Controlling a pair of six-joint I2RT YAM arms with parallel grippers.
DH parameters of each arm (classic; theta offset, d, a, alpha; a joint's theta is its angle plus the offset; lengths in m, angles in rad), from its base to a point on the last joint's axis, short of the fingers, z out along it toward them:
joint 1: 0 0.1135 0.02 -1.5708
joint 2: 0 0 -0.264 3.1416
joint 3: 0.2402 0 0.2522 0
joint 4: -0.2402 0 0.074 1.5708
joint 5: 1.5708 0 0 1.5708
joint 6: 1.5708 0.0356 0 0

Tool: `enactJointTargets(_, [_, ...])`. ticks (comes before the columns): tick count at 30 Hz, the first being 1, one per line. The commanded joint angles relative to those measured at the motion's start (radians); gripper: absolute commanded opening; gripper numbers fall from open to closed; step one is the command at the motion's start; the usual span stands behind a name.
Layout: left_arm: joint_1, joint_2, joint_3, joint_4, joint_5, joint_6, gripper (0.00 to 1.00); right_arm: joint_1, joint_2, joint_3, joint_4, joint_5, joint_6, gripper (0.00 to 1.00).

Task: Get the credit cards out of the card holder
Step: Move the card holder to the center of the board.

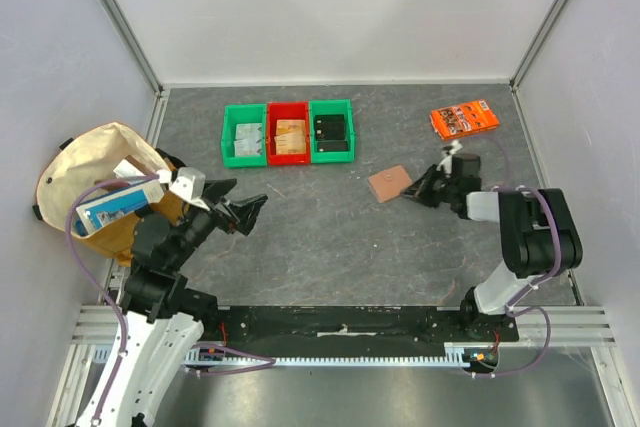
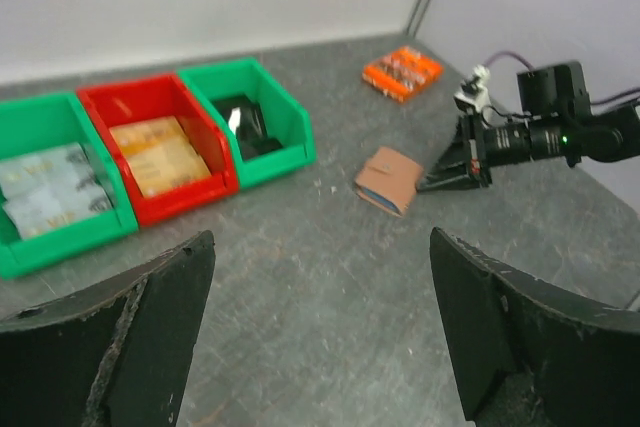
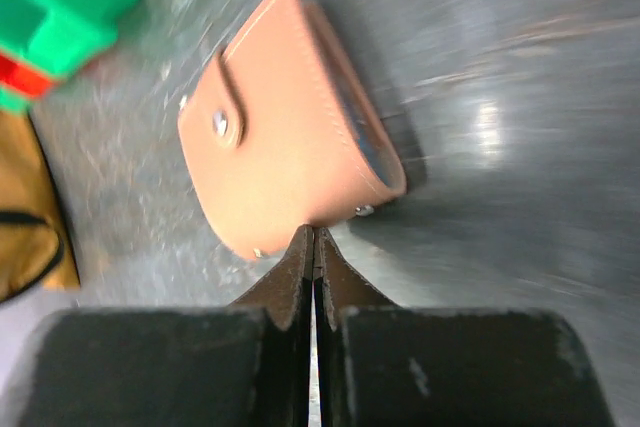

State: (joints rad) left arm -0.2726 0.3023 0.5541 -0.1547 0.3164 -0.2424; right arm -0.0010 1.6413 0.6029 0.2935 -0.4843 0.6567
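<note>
Jaws of the left gripper (image 1: 228, 209) stand wide apart with nothing between them, hanging above the grey mottled tabletop (image 1: 330, 247) at the near left, beside a cream and tan cloth bag (image 1: 75, 172). Further in on the right, the right gripper (image 3: 314, 245) has its jaws pressed together, empty, with the tips right against the edge of the small flat reddish-brown leather card holder (image 3: 285, 127). It lies flat on the table, folded shut with its tab snapped down and a bluish strip along one side. Behind stand three plastic bins in a row: a left green bin (image 1: 228, 137) with grey-silver flat pieces, a red bin (image 1: 273, 135) with tan ones, and a right green bin (image 1: 349, 132) with black. Farthest right lies an orange printed packet (image 1: 464, 118).
</note>
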Motion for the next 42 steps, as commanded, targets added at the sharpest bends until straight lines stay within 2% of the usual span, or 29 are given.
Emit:
enactJointTargets(1, [-0.002,0.147,0.085,-0.069,0.073,-0.037,0.94,0.162,0.046,0.064,-0.033,-0.074,-0.066,0.00])
enactJointTargets(7, [-0.005,0.306,0.119,-0.092,0.127,-0.125,0.94,0.364,0.101,0.130,-0.082,-0.079,-0.127,0.00])
enactJointTargets(11, [-0.054,0.412,0.161,-0.126,0.118,-0.182,0.94,0.397,0.091,0.124,-0.099,-0.063,-0.140,0.00])
enactJointTargets(13, [-0.100,0.449,0.178,-0.144,0.060,-0.186,0.94,0.395,0.052,0.120,-0.129,-0.021,-0.155,0.09])
enactJointTargets(15, [-0.134,0.469,0.178,-0.148,0.004,-0.192,0.94,0.392,-0.015,0.106,-0.143,0.039,-0.158,0.23])
enactJointTargets(16, [-0.140,0.474,0.176,-0.148,-0.011,-0.193,0.94,0.391,-0.047,0.103,-0.157,0.073,-0.169,0.36])
enactJointTargets(18, [-0.143,0.472,0.179,-0.164,-0.040,-0.189,0.94,0.378,-0.106,0.123,-0.206,0.169,-0.218,0.52])
enactJointTargets(22, [-0.142,0.437,0.216,-0.244,-0.152,-0.108,0.94,0.284,-0.144,0.214,-0.290,0.256,-0.284,0.70])
enactJointTargets(25, [-0.143,0.393,0.218,-0.263,-0.198,-0.055,0.94,0.194,-0.104,0.283,-0.287,0.266,-0.295,0.75])
enactJointTargets(29, [-0.142,0.325,0.156,-0.227,-0.230,-0.041,0.95,0.168,0.044,0.415,-0.292,0.244,-0.373,0.77])
enactJointTargets(35, [-0.142,0.290,0.127,-0.212,-0.224,-0.040,0.95,0.168,0.244,0.587,-0.343,0.083,-0.456,0.78])
enactJointTargets(39, [-0.142,0.296,0.121,-0.215,-0.189,-0.051,0.95,0.174,0.287,0.595,-0.358,-0.019,-0.468,0.78])
enactJointTargets(42, [-0.142,0.313,0.125,-0.221,-0.169,-0.054,0.95,0.202,0.276,0.552,-0.372,-0.033,-0.482,0.78])
